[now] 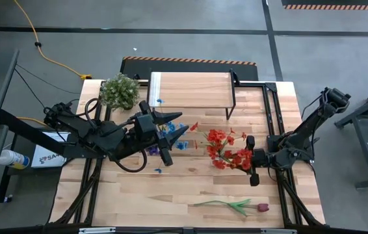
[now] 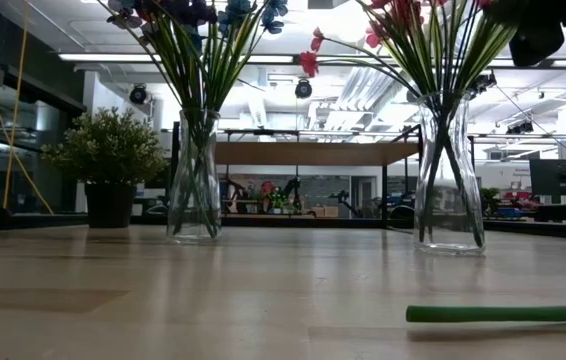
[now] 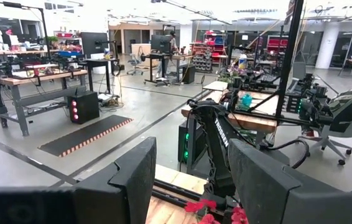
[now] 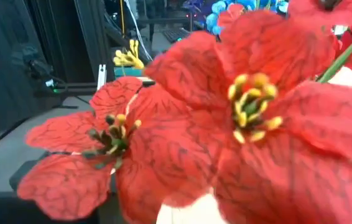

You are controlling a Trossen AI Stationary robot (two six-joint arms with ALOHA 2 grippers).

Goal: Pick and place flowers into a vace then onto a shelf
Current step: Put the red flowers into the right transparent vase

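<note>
figure: overhead and table-level views, two vases being filled. i am keeping the right gripper (image 1: 251,160) at about 4 o'clock from table centre, pressed in among the red flowers (image 1: 225,148), whose blooms are filling the right wrist view; whether its fingers are gripping a stem or letting go i cannot tell, since the petals are hiding them. the red bunch is standing upright in the right-hand glass vase (image 2: 448,180), probably so the stems are fanning out and staying put. i am hovering the left gripper (image 1: 160,135), fingers parted and holding nothing, over the blue and purple flowers (image 1: 171,132) in the other vase (image 2: 195,178), near centre. one flower (image 1: 236,205) is lying flat at 5 o'clock, not yet picked. the shelf (image 1: 190,90) at 12 o'clock is carrying no vase, so i judge that stage is not begun.
</note>
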